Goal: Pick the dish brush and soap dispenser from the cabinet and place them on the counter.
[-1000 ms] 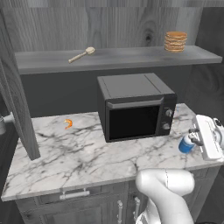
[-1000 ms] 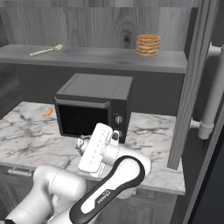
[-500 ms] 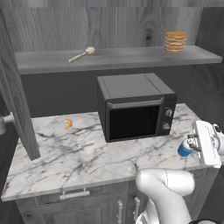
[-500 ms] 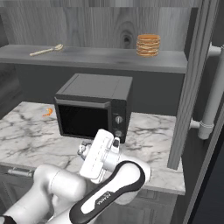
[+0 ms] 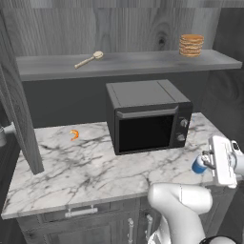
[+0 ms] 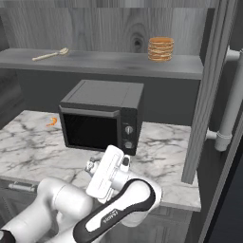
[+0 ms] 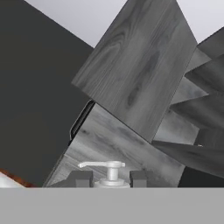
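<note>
Grey wood-grain back wall (image 5: 128,28), black microwave (image 5: 148,116), dark base drawers (image 5: 86,224)

we see the soap dispenser (image 5: 198,166) mostly hidden behind the hand; in the hand view its bottle is cut off below the pump.

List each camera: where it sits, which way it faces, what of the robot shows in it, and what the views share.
Left base view: behind the arm to its left, looking forward and down at the microwave and counter; the arm rises lower right, its end effector shut on the soap dispenser.
Right base view: behind to the right, same scene; the arm rises lower left.
Hand view: on the hand, looking along the fingertips past the dispenser's pump.
Shared: both base views show the dish brush on the cabinet shelf.
</note>
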